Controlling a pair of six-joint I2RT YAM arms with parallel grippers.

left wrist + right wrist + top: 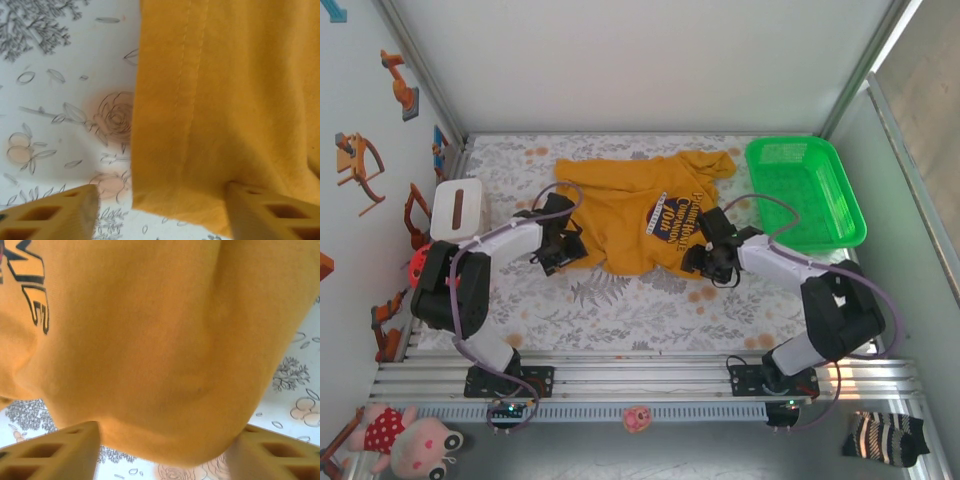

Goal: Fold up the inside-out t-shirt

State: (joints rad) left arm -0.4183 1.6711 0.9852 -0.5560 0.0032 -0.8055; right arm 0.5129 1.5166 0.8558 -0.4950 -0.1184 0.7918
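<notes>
Basket: I see a green plastic basket (807, 192) at the far right of the table, open side up.
Table cover: a white cloth (620, 310) printed with grey leaves and peach roses.
White box: a white box (457, 208) sits at the left edge.
Red thing: a red object (417, 265) lies just beside that box, and I cannot tell what it is.
Left wall: orange-brown stickers (360, 165).
Near ledge: from my side, a pink plush toy (405, 437) on the left, a small pink lump (638, 417) in the middle, and a striped sock (885, 437) on the right.

Mustard t-shirt (630, 215) spread on floral table (620, 300); left hand (558, 250) at lower-left hem, right hand (712, 258) at lower-right hem.
</notes>
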